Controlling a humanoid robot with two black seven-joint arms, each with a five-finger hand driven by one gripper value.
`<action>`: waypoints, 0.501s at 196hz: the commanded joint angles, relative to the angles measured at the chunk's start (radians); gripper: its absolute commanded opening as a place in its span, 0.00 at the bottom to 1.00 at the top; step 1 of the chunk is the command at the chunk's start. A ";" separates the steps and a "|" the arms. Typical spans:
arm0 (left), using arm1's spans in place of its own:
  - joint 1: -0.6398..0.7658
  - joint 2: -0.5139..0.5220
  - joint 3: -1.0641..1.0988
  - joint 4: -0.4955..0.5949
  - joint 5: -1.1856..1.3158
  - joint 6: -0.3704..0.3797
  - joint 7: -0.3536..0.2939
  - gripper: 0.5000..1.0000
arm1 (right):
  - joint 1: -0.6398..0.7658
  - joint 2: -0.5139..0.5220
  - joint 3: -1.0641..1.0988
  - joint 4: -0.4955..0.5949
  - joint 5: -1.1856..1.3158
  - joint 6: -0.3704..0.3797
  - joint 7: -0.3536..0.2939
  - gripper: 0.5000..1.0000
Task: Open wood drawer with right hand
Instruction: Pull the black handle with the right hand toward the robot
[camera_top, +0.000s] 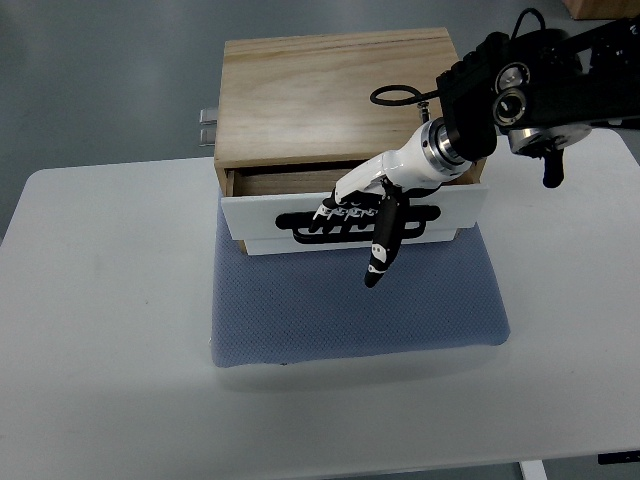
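Observation:
A light wooden box (330, 95) stands at the back of the table on a blue mat. Its drawer, with a white front (455, 205) and a black handle (300, 222), is pulled out a little, showing a dark gap under the box top. My right hand (362, 215) reaches in from the upper right and its fingers (338, 212) are curled over the black handle. The thumb (380, 250) points down in front of the drawer front. The left arm is out of the picture.
The blue mesh mat (350, 310) lies on the white table (100, 330) in front of the box. A black cable loop (395, 95) rests on the box top. Metal hinges (208, 122) stick out at the box's left side.

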 joint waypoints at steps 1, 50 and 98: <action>0.000 0.000 0.000 0.000 0.000 0.000 0.000 1.00 | 0.000 0.000 0.000 0.005 0.000 0.008 0.002 0.88; 0.000 0.000 0.000 0.000 0.000 0.000 0.000 1.00 | 0.005 -0.014 0.000 0.023 0.002 0.043 0.018 0.88; 0.000 0.000 0.000 0.000 0.000 0.000 0.000 1.00 | 0.025 -0.027 0.000 0.034 0.002 0.092 0.030 0.88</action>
